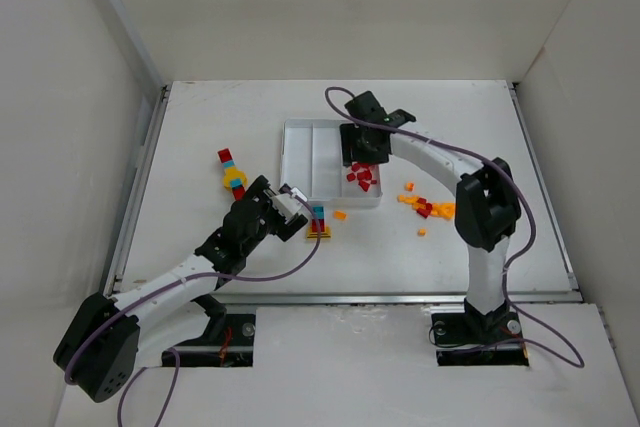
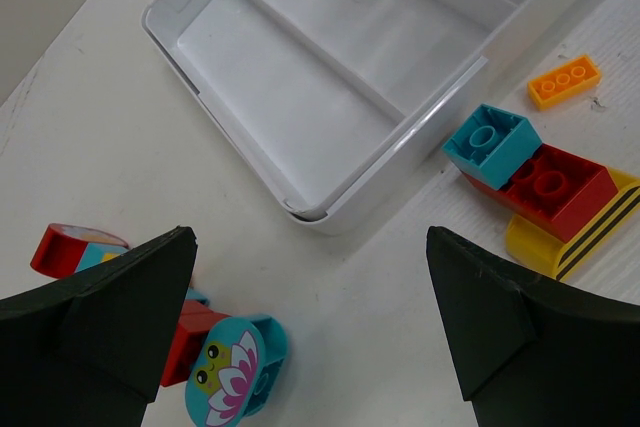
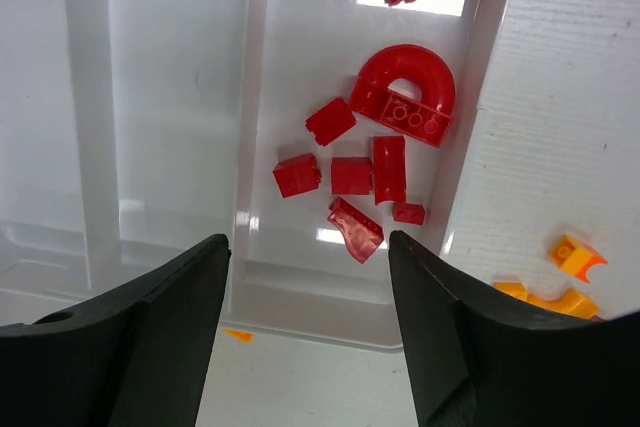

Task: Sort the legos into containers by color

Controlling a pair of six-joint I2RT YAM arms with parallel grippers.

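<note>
— Entry one, the containers?
— White tray [image 1: 298,162], centre of the top view, three long compartments side by side. Red legos [image 1: 360,177] lie loose in the right-hand one, toward its lower end. The right wrist view shows a red arch [image 3: 405,92] among them.
— Legos outside it?
— Orange pile [image 1: 432,209] on the table [image 1: 200,127], right of the tray, with a few red bricks mixed in. One orange brick [image 1: 340,214] just below the tray's lower edge. Beside that, a teal, red and yellow clump [image 1: 318,222]. A second clump [image 1: 232,175], red, yellow and teal, left of the tray.
— Grippers?
— Right gripper [image 3: 308,242]: over the compartment with the red pieces, jaws apart, holding nothing. Left gripper [image 2: 310,247]: left of centre in the top view, near the tray's lower left corner, jaws wide, nothing between them. The teal, red and yellow clump sits just to its right.
</note>
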